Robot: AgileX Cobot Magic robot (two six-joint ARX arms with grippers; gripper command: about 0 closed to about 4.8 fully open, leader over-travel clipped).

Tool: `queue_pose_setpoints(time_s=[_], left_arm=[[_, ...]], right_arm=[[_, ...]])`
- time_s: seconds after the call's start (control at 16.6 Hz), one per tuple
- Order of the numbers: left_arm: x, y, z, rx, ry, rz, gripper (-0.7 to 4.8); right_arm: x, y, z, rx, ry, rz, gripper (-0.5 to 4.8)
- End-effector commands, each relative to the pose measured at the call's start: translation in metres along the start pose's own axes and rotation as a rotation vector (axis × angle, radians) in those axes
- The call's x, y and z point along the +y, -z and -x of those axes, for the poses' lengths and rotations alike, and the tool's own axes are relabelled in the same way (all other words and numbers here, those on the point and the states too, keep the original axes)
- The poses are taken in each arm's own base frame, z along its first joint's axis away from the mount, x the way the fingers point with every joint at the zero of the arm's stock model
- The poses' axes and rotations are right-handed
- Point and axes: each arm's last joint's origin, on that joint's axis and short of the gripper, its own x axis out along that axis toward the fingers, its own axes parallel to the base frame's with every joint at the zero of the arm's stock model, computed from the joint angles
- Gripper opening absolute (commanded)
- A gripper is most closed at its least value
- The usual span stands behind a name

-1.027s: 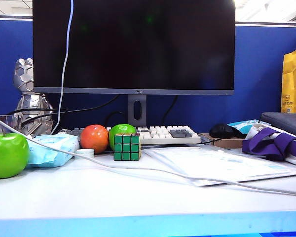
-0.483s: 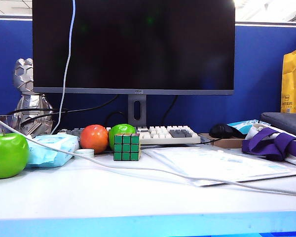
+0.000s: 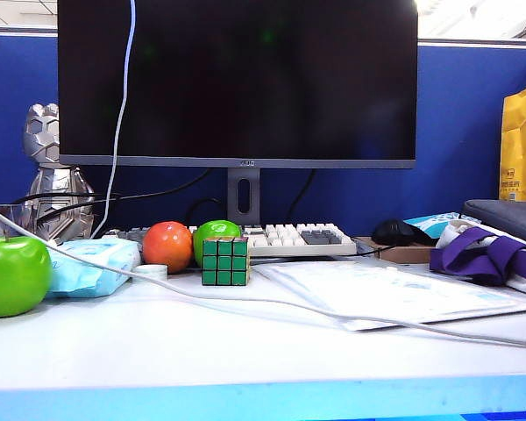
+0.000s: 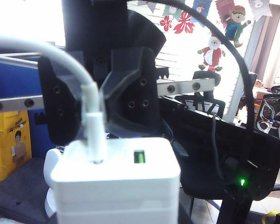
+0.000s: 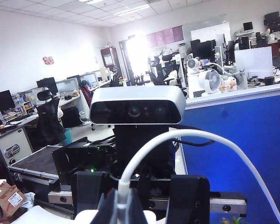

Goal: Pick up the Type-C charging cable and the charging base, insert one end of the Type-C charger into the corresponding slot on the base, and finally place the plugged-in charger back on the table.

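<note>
White Type-C charging cable (image 3: 123, 88), shifted rightward, clamped in right hand (image 5: 123, 205), charging base (image 4: 116, 182) in left hand (image 5: 140, 189).

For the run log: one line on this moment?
left gripper: holds charging base | right gripper: shut on Type-C charging cable | plug seated in base | both off table

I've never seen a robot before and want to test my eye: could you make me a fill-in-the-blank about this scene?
The left end effector holds the charging base, which is ____ in colour.
The right end effector pinches the Type-C charging cable where it enters the ____.
On the table, the Rubik's cube shows a ____ face.
Missing: white; base; green.
</note>
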Motion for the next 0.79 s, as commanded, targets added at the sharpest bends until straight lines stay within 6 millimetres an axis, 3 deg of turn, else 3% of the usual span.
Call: queue_pose_setpoints(time_s=[0.06, 0.3, 0.42, 0.54, 0.66, 0.79], left_arm=[[-0.012, -0.027, 0.008, -0.168, -0.047, -0.17, -0.07], [-0.011, -0.025, 0.008, -0.147, -0.03, -0.16, -0.07], [-0.011, -0.025, 0.008, -0.145, -0.027, -0.159, -0.07], [-0.011, -0.024, 0.008, -0.142, -0.023, -0.158, -0.07], [-0.011, -0.023, 0.008, -0.132, -0.019, -0.15, -0.07], [-0.01, -0.022, 0.007, -0.125, -0.021, -0.144, -0.07]], right_arm=[[-0.001, 0.01, -0.001, 0.096, -0.096, -0.071, -0.02], [0.003, 0.008, -0.001, 0.094, -0.095, -0.065, 0.0], [0.004, 0.005, 0.004, 0.075, -0.063, -0.058, 0.73], [0.005, 0.003, 0.008, 0.069, -0.046, -0.052, 0.78], [0.006, 0.001, 0.012, 0.055, -0.021, -0.04, 1.31], [0.006, 0.0, 0.014, 0.051, -0.014, -0.034, 1.45]])
